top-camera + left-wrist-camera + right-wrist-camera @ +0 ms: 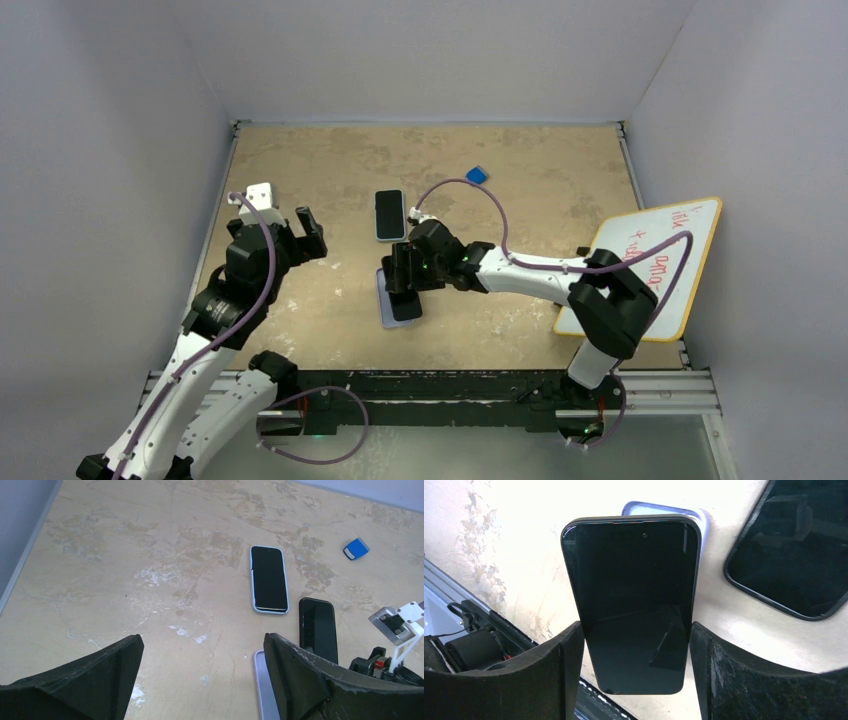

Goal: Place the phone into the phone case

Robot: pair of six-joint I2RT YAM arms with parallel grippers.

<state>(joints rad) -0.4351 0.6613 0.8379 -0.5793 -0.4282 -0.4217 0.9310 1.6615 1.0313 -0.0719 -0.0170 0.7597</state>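
My right gripper [402,280] [636,630] is shut on the lower end of a bare black phone [631,595] and holds it tilted over an empty lavender phone case [701,517]. The case lies on the table [384,295], and its top rim peeks out behind the phone [406,305]. In the left wrist view another black phone [317,627] sits just beyond the case's corner [264,685]. My left gripper [305,225] [202,642] is open and empty, above the table to the left of the case.
A third phone in a light-blue case [390,214] [269,579] lies flat just beyond the right gripper. A small blue object [477,175] [356,548] lies farther back. A whiteboard with red writing [655,260] lies at the right edge. A dark screen [794,560] shows in the upper right of the right wrist view.
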